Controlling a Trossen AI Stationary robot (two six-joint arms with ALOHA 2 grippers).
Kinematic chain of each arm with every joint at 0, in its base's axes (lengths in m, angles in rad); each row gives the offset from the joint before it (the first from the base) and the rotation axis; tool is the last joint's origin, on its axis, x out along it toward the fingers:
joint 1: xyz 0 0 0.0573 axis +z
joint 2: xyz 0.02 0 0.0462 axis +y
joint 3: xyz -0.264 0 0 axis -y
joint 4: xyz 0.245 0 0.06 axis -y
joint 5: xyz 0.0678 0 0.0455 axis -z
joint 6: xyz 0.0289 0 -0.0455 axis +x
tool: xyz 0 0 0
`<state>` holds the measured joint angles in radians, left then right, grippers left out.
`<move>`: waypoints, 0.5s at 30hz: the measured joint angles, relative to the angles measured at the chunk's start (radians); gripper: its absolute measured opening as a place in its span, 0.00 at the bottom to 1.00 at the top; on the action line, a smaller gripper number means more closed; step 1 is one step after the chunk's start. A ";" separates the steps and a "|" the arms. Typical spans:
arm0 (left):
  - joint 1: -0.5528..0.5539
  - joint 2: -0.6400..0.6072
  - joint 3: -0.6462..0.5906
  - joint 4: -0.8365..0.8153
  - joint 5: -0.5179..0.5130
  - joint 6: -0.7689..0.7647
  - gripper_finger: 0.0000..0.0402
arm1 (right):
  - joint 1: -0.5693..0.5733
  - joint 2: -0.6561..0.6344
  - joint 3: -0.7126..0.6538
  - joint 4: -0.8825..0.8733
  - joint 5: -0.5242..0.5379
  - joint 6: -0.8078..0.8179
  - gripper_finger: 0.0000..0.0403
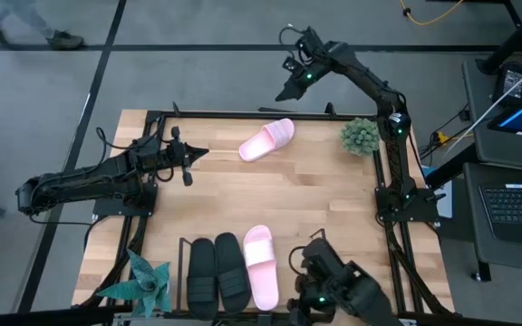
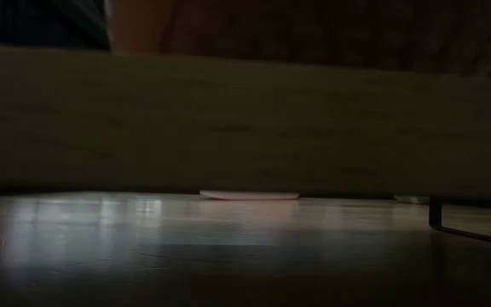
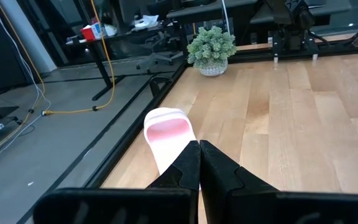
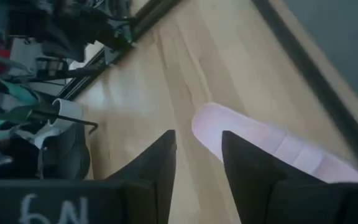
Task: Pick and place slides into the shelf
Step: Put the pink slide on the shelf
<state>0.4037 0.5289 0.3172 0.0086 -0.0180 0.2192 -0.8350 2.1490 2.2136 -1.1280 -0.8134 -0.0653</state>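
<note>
One pale pink slide [image 1: 267, 139] lies sole-down on the table near its far edge, also seen in the low view [image 2: 250, 194]. Two black slides [image 1: 216, 272] and the other pink slide [image 1: 261, 265] lie side by side in the wire shelf [image 1: 182, 258] at the near edge. My left gripper [image 1: 193, 154] is shut and hovers left of the far pink slide [image 3: 166, 134], pointing at it. My right gripper [image 1: 284, 93] is open above the table's far edge, just beyond that slide [image 4: 260, 146].
A round green potted plant [image 1: 361, 136] stands at the far right corner. A teal spiky plant [image 1: 148, 281] stands at the near left corner beside the shelf. A black frame [image 1: 243, 115] rims the table. Bare wood lies between the far slide and the shelf.
</note>
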 joint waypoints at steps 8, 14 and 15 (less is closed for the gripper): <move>0.000 0.000 0.000 0.000 0.000 -0.008 0.00 | -0.059 -0.031 0.103 -0.194 0.113 -0.154 0.32; 0.000 0.000 0.000 0.000 0.000 -0.008 0.00 | -0.128 -0.031 0.002 -0.250 0.074 -0.153 0.32; 0.000 0.000 0.000 0.000 0.001 -0.008 0.00 | -0.136 -0.031 -0.023 -0.245 0.049 -0.154 0.32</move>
<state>0.4034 0.5289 0.3172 0.0082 -0.0174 0.2107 -0.9711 2.1185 2.1909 -1.3727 -0.7642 -0.2193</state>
